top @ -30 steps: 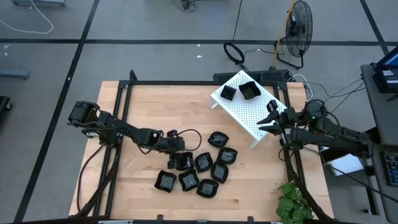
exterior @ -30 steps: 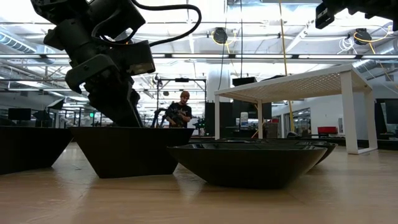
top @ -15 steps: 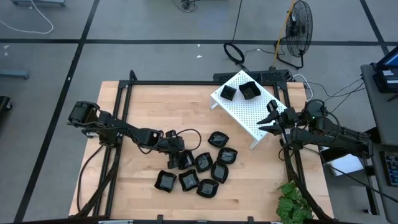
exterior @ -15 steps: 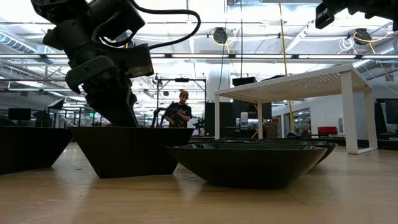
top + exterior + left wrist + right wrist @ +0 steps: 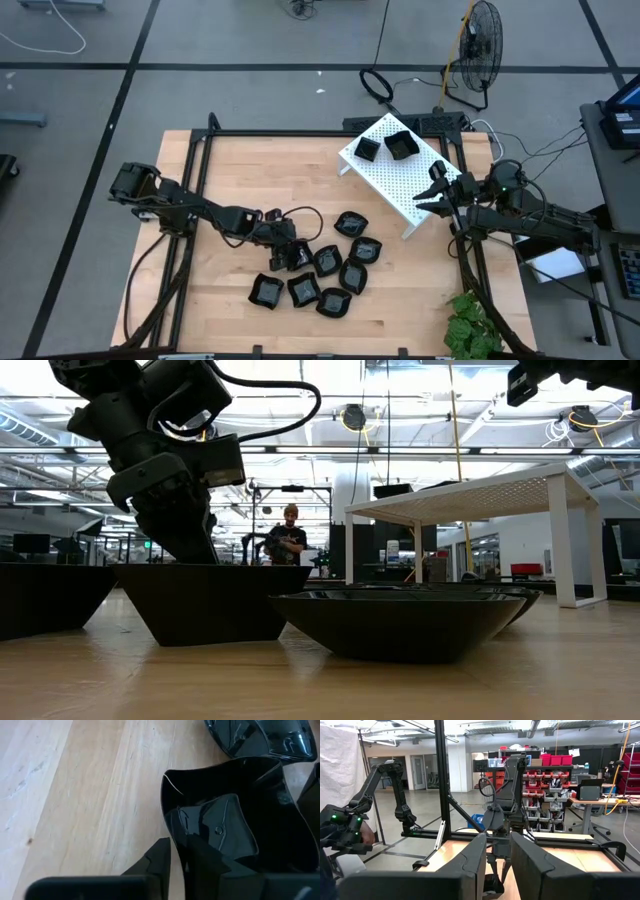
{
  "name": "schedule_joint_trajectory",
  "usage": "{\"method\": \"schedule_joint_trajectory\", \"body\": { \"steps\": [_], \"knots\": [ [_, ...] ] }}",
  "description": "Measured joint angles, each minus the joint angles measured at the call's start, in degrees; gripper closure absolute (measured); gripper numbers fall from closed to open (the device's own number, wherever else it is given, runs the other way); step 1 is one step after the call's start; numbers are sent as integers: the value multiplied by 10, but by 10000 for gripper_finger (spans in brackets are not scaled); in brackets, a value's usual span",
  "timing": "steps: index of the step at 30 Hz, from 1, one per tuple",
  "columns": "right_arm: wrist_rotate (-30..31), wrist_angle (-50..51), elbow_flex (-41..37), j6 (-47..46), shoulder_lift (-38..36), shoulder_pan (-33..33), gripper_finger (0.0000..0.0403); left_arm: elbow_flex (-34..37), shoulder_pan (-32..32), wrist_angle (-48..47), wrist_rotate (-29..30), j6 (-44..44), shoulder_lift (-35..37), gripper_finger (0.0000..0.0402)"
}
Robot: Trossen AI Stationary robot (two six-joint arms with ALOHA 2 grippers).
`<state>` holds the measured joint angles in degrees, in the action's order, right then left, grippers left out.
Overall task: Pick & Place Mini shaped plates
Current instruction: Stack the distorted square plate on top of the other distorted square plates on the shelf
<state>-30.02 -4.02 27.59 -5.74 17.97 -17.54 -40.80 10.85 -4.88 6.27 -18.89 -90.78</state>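
Note:
Several glossy black mini plates (image 5: 340, 270) lie clustered on the wooden table's near middle. Two more (image 5: 385, 147) sit on the white perforated rack (image 5: 400, 185) at the far right. My left gripper (image 5: 285, 252) reaches down at the cluster's left end and is closing on the rim of a square plate (image 5: 235, 825), also seen in the low view (image 5: 205, 605). My right gripper (image 5: 432, 195) hangs raised beside the rack's right edge, open, with nothing between its fingers (image 5: 470, 865). My left gripper has the square plate's side wall (image 5: 172, 827) between its two fingers, one finger (image 5: 207, 865) inside the dish and the other (image 5: 156, 862) outside it. The fingers slant down from the table's left. The plate stands upright with its base on the table.
A potted plant (image 5: 468, 330) stands at the near right corner. A black frame (image 5: 205, 150) runs along the table's edges. Bare wood (image 5: 260, 170) lies at the far left and middle. A person (image 5: 288, 540) stands in the room beyond.
In the low view my left gripper's fingers have drawn closer together at the square plate's rim. The plate has kept its place on the table.

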Motion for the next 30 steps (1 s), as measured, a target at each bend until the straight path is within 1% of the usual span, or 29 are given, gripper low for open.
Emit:
{"method": "schedule_joint_trajectory", "body": {
  "steps": [4, 5, 10, 13, 18, 22, 25, 27, 30],
  "knots": [
    [0, 0, 0, 0, 0, 0, 330, 0, 0, 4, 8, 5, 0, 388],
    [0, 0, 0, 0, 0, 0, 330, 0, -1, 5, 10, 6, 0, 393],
    [0, 0, 0, 0, 0, 0, 330, 0, -1, 6, 30, 31, 12, 394],
    [0, 0, 0, 0, 0, 0, 330, 1, -4, -4, 60, 64, 40, 396],
    [0, 0, 0, 0, 0, 0, 330, 1, -6, -2, 154, 142, 109, 397],
    [0, 0, 0, 0, 0, 0, 330, 1, -8, 25, 285, 223, 168, 394],
    [0, 0, 0, 0, 0, 0, 330, 1, -12, 76, 379, 303, 198, 398],
    [0, 0, 0, 0, 0, 0, 330, 1, -17, 123, 424, 354, 208, 396],
    [0, -2, 0, -2, 0, 0, 330, 1, -31, 201, 449, 432, 212, 396]
  ]
}}
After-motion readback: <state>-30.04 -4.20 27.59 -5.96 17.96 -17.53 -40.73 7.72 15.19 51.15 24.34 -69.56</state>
